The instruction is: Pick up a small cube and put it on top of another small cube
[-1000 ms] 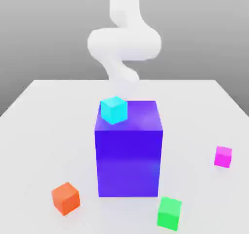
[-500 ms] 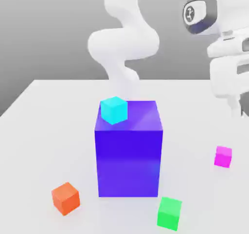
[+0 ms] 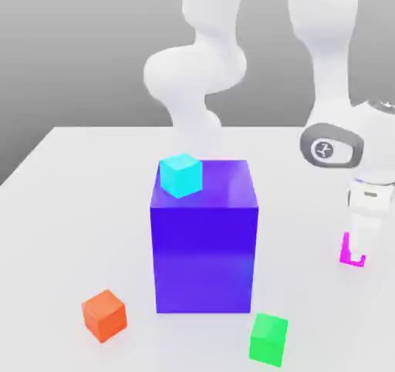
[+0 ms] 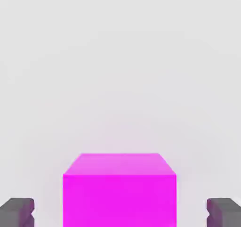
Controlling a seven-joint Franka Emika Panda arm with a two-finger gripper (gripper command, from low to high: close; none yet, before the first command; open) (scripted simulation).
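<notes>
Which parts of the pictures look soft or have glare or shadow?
Exterior view: soft, even light, a pale sheen on top of the big blue-violet block, faint shadows on the table. Hand view: the magenta cube casts a pinkish glow; the dark fingertips look blurred.

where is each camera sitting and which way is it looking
Exterior view: off the arm, raised, looking down across the white table at the big blue-violet block, with the cyan cube on top and the orange cube and green cube in front; the white arm and its gripper show.
Hand view: on the hand, facing the table close up; two dark fingers flank the small cube.
Shared: the small cube and the gripper around it.
</notes>
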